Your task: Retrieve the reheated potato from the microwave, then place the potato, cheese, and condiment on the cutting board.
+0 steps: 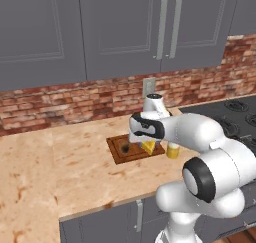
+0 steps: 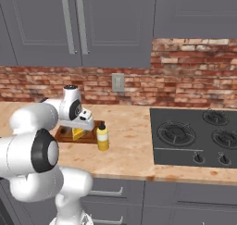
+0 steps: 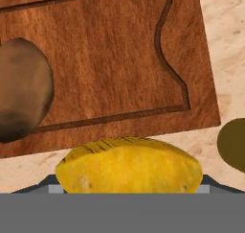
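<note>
The dark reddish-brown cutting board point(image 1: 116, 156) point(image 2: 62, 135) point(image 3: 119, 54) lies on the counter. The brown potato point(image 1: 124, 148) point(image 3: 21, 100) rests on it near one end. My gripper point(image 1: 142, 140) point(image 2: 79, 127) point(image 3: 129, 188) hangs at the board's front edge, shut on the yellow cheese point(image 1: 149, 146) point(image 2: 77, 133) point(image 3: 129, 169), which covers the fingertips in the hand view. The yellow condiment point(image 1: 173, 150) point(image 2: 102, 137) point(image 3: 233, 143) bottle stands upright on the counter just beside the board, apart from the cheese. The microwave is out of view.
A black cooktop point(image 1: 235, 118) point(image 2: 199, 134) is set into the counter to the right of the bottle. A wall outlet point(image 1: 148, 87) point(image 2: 118, 82) sits on the brick backsplash behind the board. Grey cabinets hang above. Bare counter stretches left of the board.
</note>
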### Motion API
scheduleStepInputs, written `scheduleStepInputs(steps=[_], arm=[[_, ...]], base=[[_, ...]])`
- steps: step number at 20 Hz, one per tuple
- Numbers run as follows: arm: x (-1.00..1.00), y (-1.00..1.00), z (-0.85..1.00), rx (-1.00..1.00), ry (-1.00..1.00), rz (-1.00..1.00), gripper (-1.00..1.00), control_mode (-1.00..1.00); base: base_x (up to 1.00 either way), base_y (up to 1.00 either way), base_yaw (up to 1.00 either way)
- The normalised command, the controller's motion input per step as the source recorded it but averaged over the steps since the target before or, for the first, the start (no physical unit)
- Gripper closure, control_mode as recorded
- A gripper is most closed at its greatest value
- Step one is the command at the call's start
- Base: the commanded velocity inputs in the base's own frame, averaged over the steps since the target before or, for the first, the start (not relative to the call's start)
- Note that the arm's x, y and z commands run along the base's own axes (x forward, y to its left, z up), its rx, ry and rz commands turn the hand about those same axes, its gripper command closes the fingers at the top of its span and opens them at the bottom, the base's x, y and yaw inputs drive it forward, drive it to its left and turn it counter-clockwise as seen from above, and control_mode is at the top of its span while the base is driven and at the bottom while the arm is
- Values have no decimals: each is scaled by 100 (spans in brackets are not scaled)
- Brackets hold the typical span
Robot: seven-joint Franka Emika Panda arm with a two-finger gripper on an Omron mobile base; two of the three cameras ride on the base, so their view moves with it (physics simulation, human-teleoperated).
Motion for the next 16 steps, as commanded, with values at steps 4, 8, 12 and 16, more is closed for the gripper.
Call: scheduleStepInputs(steps=[4,8,12,16], arm=[[41,0,1,10,0,14,100,-100],[37,3,0,8,0,11,100,-100],[25,17,-7,3,0,5,100,-100],[23,20,-10,0,-1,0,100,-100]], base=[[0,0,0],[0,0,0],[0,0,0],[0,0,0]])
